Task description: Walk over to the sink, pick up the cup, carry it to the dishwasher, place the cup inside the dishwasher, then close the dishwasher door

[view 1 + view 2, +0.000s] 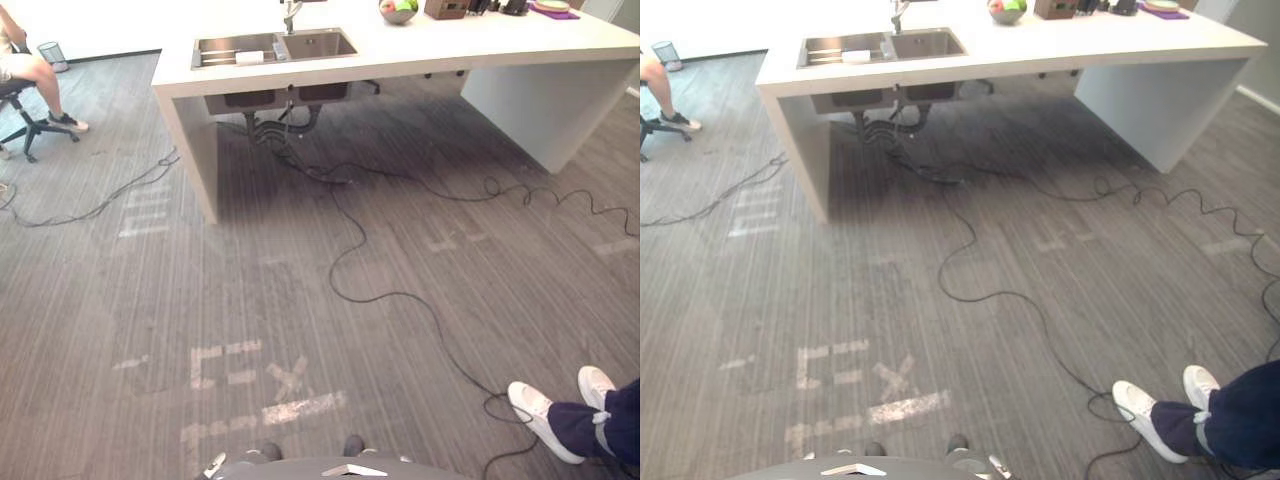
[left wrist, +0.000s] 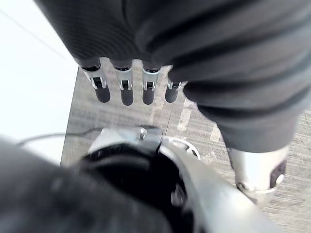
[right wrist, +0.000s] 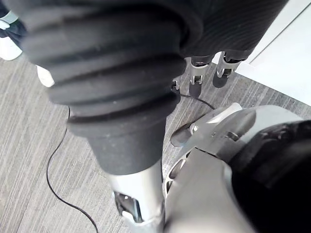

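A steel double sink (image 1: 275, 46) is set into a white counter (image 1: 420, 50) at the far side of the room, a few steps ahead. A small white object (image 1: 249, 57), possibly the cup, lies at the sink's middle divider; it is too small to tell for sure. My left hand (image 2: 126, 90) hangs beside my body over the floor, fingers straight and holding nothing. Over the grey floor my right hand (image 3: 196, 80) also hangs down, its fingers straight and empty.
Black cables (image 1: 400, 295) snake over the grey carpet between me and the counter. A person's white shoes (image 1: 545, 412) stand at the lower right. Another person sits on a wheeled chair (image 1: 28, 118) at the far left. A fruit bowl (image 1: 397, 11) stands on the counter.
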{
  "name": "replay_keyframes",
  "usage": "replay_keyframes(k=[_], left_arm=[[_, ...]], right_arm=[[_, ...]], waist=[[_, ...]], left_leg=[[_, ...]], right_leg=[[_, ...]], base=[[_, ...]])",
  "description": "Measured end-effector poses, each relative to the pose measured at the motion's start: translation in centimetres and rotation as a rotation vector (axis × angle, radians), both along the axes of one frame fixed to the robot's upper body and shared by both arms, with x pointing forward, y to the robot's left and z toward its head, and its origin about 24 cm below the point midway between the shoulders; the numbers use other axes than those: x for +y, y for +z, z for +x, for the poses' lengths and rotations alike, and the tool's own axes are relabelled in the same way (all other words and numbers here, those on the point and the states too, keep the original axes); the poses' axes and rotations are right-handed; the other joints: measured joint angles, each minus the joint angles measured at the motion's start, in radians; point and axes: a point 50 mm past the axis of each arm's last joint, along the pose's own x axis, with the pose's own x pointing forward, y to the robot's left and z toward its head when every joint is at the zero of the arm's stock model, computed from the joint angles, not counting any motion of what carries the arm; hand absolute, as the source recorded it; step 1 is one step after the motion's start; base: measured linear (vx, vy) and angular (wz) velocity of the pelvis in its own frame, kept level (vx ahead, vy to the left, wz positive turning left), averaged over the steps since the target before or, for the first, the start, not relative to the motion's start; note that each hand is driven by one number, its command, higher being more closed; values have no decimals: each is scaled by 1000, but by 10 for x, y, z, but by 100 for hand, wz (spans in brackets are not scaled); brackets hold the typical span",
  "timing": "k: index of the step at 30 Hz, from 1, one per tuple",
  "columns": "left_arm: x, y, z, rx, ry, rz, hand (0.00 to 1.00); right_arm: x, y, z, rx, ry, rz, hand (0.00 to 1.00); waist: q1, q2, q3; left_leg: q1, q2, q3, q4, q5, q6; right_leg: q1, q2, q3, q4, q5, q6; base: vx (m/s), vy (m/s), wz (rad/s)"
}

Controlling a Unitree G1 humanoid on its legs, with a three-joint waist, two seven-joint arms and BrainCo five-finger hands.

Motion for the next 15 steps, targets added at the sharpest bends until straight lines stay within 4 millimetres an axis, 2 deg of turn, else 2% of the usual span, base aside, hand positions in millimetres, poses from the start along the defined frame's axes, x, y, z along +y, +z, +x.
replay_keyframes(k=[2, 5, 10, 15], left_arm=[[-1, 0, 4, -34, -30, 7, 0], [-4, 1, 4, -36, 49, -94, 0], [-2, 3, 9, -105, 43, -167, 0], [-2, 4, 10, -118, 173, -212, 0]], right_arm=[[0, 0, -1, 8, -19, 16, 0], [1, 0, 0, 4, -31, 35, 0], [3, 0, 7, -31, 2, 39, 0], [6, 1, 13, -76, 1, 58, 0]], waist=[[1, 0, 0], [0, -1, 11], [0, -15, 34], [5, -23, 51]], left_leg=[[16, 1, 8, -19, 5, -5], [33, 1, 10, -43, 21, -2], [52, -2, -6, -53, 22, -4], [52, -4, -6, -54, 23, -4]], right_leg=[[5, 6, 1, -5, -1, 1], [6, 10, -1, -5, -5, 7], [30, 7, -26, -7, -13, 20], [31, 5, -27, -12, -14, 20]], base=[[54, -5, -8], [74, -12, -2], [9, 2, 11], [-23, 2, 0]])
